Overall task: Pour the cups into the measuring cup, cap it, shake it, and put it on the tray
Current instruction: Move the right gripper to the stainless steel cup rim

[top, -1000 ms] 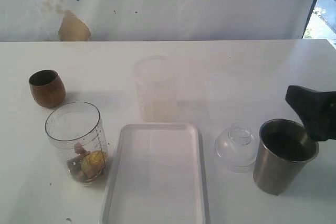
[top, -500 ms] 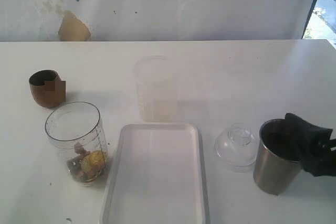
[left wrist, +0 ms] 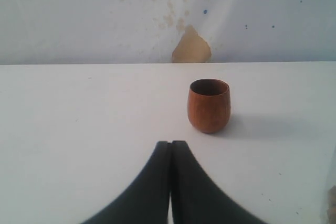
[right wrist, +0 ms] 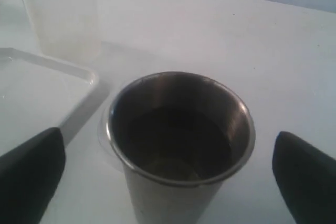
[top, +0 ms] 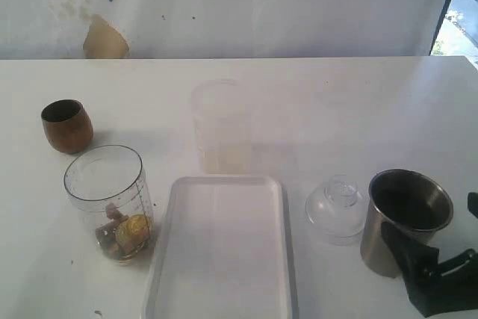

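The brown wooden cup (top: 67, 125) (left wrist: 209, 105) stands upright at the left, with nothing visible inside from here. The clear measuring cup (top: 110, 203) stands in front of it, uncapped, with small yellow and brown pieces at its bottom. The white tray (top: 220, 248) lies in the middle. The steel tumbler (top: 405, 222) (right wrist: 181, 129) stands at the right. My right gripper (top: 432, 238) (right wrist: 167, 148) is open low at the tumbler's near side, one finger on either side and not touching it. My left gripper (left wrist: 171, 143) is shut on nothing, a short way from the wooden cup, and is out of the exterior view.
A frosted translucent beaker (top: 222, 126) (right wrist: 60, 14) stands behind the tray. A clear domed lid (top: 337, 208) rests on the table between the tray and the tumbler. A white wall runs behind the table's far edge.
My right gripper has dropped from beside the tumbler's rim to low at its near side, toward the table's front edge. Nothing else has moved.
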Controlling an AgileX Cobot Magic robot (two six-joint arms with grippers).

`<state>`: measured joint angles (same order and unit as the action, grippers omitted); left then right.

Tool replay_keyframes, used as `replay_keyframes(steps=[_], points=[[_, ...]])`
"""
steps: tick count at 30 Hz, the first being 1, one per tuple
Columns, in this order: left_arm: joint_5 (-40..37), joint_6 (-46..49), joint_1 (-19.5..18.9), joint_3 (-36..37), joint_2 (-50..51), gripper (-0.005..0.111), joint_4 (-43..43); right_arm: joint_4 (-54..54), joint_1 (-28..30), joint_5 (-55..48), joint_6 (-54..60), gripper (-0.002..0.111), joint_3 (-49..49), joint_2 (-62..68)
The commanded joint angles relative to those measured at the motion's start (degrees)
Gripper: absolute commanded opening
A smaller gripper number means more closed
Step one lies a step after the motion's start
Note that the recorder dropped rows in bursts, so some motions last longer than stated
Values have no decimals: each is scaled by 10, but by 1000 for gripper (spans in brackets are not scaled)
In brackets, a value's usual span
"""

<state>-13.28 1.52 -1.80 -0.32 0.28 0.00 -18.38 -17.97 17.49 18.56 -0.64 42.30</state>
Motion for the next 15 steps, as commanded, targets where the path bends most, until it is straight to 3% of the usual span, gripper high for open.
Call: replay_keyframes(steps=[1,15], points=[[-1,-2,-2,3,-3,0,0,5,-2,40,3,105,6,11],[-1,-2,-2,3,-3,0,0,41,-2,90,-43,105,6,77]])
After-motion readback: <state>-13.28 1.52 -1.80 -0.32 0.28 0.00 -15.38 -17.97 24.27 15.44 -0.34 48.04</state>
